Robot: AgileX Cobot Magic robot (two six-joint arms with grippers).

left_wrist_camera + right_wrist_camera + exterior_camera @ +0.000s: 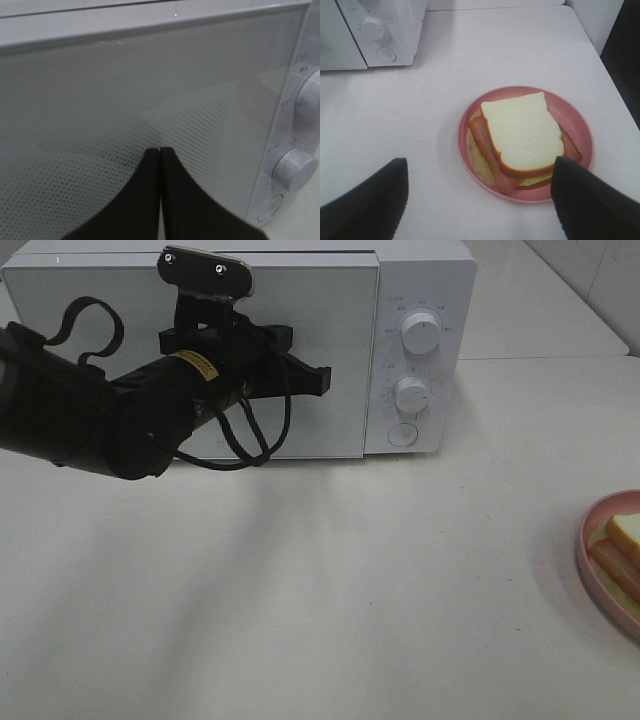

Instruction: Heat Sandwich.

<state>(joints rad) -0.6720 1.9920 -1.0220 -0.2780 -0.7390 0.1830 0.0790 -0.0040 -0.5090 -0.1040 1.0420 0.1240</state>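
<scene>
My left gripper (160,150) has its fingers pressed together, nothing between them, tips pointed at the microwave (240,350) door (150,100). From the high view my left arm (110,410) reaches in from the left, gripper (318,380) held in front of the door's right part, near the panel with two knobs (420,332) and a round button (403,434). Can't tell if the tips touch the glass. Door is shut.

My right gripper (477,200) has its fingers (367,200) wide apart, holding nothing, above the table (520,50) just beside the plate (575,120). It is not in the high view.

Sandwich (522,137) lies on the pink plate: pale bread slice on top, reddish-brown strips sticking out under it on both sides. In the high view the plate (590,540) sits at the right table edge, partly cut off, sandwich (622,550) on it, well apart from the microwave.
</scene>
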